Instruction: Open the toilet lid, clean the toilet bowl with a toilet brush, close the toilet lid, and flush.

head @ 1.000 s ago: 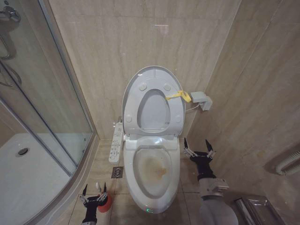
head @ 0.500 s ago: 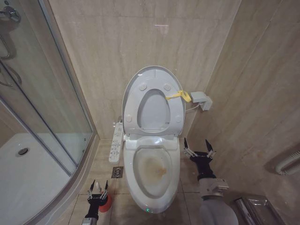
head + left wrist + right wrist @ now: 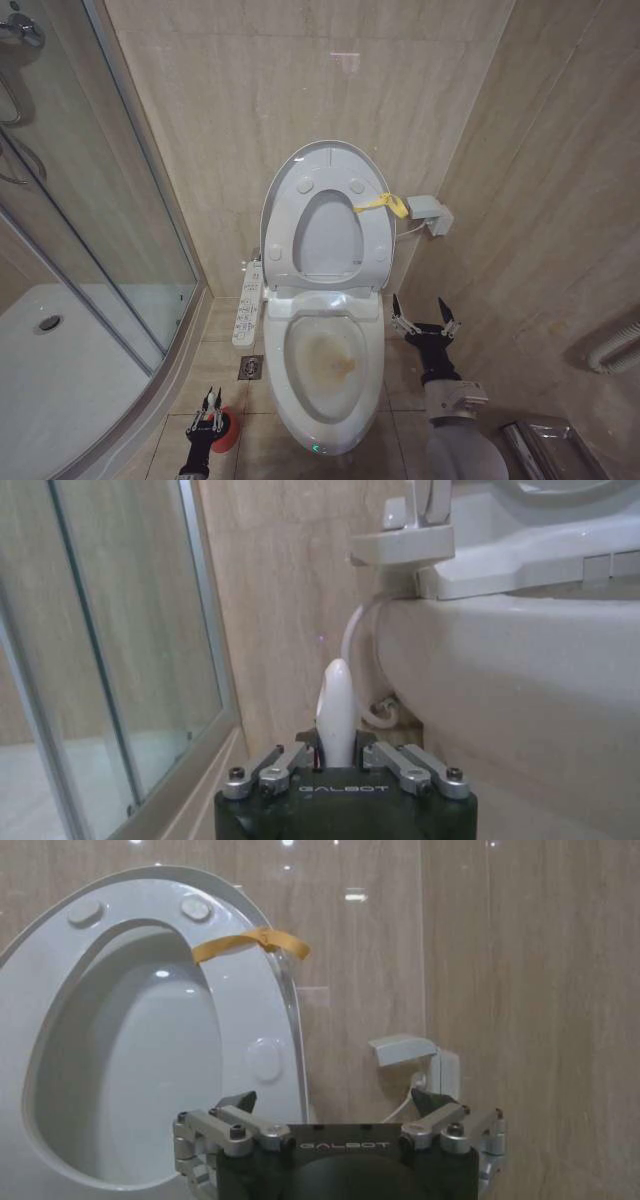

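Note:
The toilet lid (image 3: 330, 163) stands raised against the back wall, with the seat up in front of it and a yellow ribbon tab (image 3: 381, 205) at its edge. Below lies the toilet bowl (image 3: 325, 362), its inside stained yellowish-brown. The toilet brush stands in its red cup holder (image 3: 224, 431) on the floor left of the bowl. My left gripper (image 3: 210, 404) is closing on the white handle (image 3: 336, 701), which rises between its fingers. My right gripper (image 3: 425, 312) hangs open to the right of the bowl, holding nothing, facing the raised lid (image 3: 150, 1027).
A glass shower enclosure (image 3: 100, 210) and its white tray (image 3: 50, 380) fill the left side. A control panel (image 3: 247, 308) juts from the toilet's left, with a floor drain (image 3: 250, 367) below it. A wall box (image 3: 430, 213) and a hose (image 3: 615, 352) are on the right.
My left gripper has shifted slightly right over the red cup, and its fingers have begun to close on the brush handle. The right arm has not moved.

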